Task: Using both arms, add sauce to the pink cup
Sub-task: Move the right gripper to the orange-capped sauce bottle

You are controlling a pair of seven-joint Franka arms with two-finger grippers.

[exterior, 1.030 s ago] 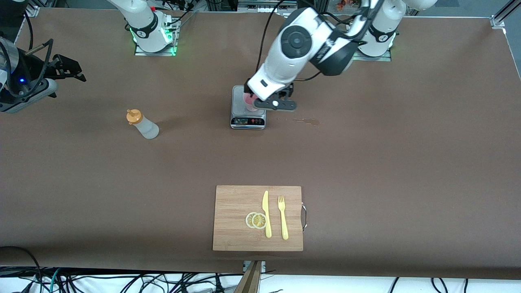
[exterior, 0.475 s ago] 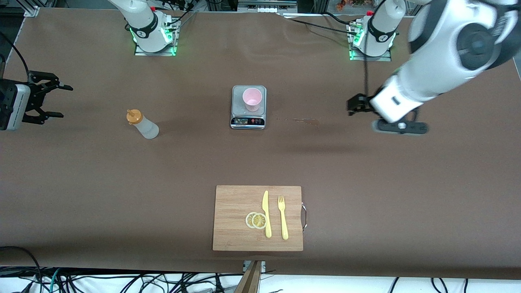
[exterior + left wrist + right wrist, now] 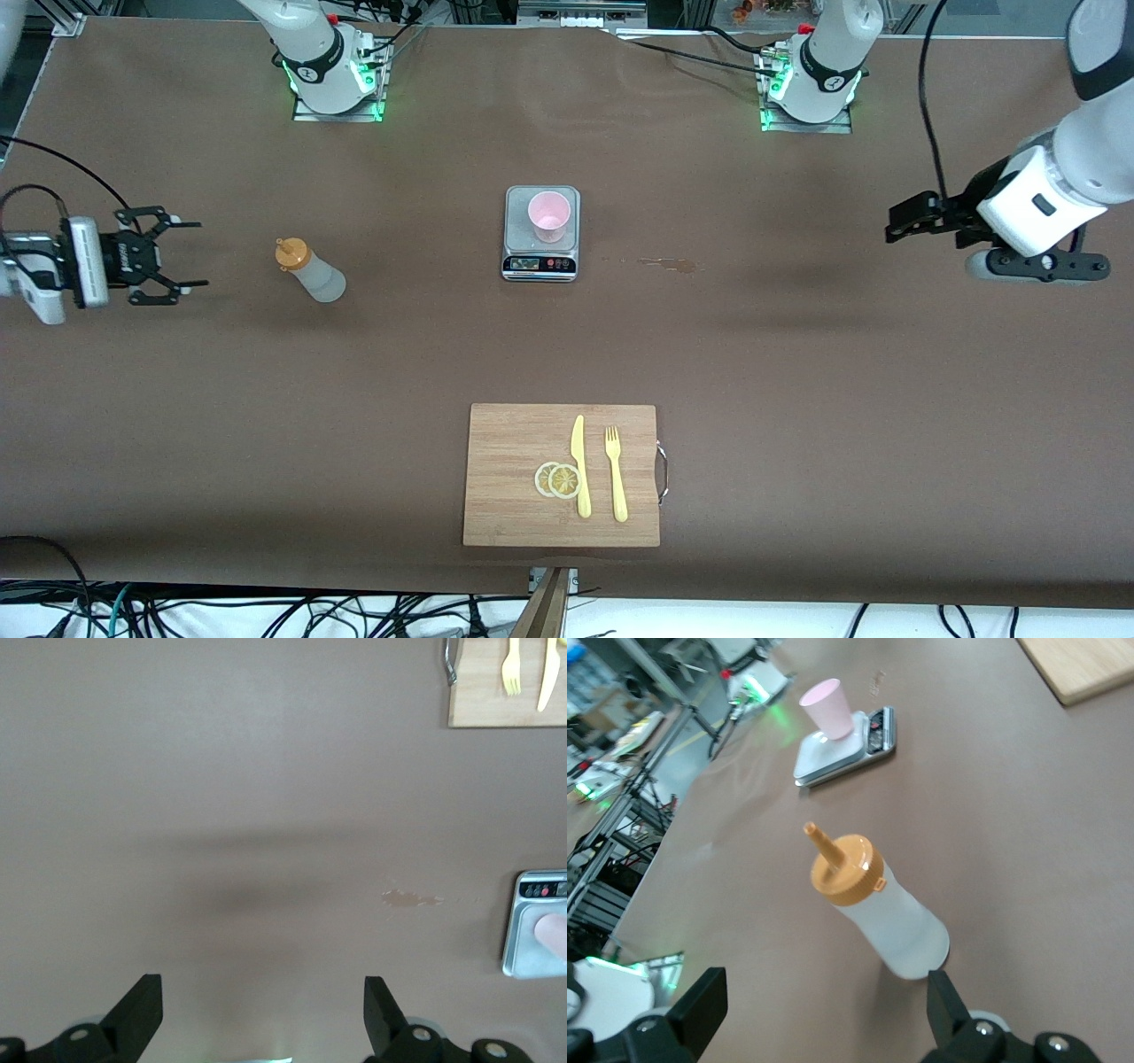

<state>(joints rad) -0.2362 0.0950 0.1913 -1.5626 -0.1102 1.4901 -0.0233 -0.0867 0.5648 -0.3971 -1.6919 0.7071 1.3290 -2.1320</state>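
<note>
1. We observed the right arm's black two-finger gripper (image 3: 182,255) over the table at the right arm's end, its jaws spread wide and holding nothing, pointing toward the squeeze bottle.
2. The small translucent whitish plastic squeeze bottle of sauce with an orange-amber nozzle cap (image 3: 309,270) stood upright on the brown table (image 3: 797,372) just ahead of that gripper's fingertips, apart from them; in the right wrist view the bottle (image 3: 877,908) lay between the lines of the two black fingers (image 3: 700,1010), not touched by either.
3. The small pale pink plastic tumbler (image 3: 549,215) stood upright on a small silver digital kitchen scale (image 3: 541,257), well apart from both grippers and roughly midway between them.
4. We saw the left arm's black two-finger gripper (image 3: 905,219) over bare table at the left arm's end, jaws apart and empty, pointing almost straight down; its wrist view showed part of the scale and of the cup (image 3: 554,935) off to the side, at the view's right edge.
5. A small pale stain (image 3: 669,263) marked the table between the scale and the left gripper.
6. A rectangular bamboo cutting board (image 3: 505,443) lay nearer the front camera than the scale, carrying a yellow plastic knife (image 3: 580,465), a yellow plastic fork (image 3: 615,474) and two lemon slices (image 3: 558,479).
</note>
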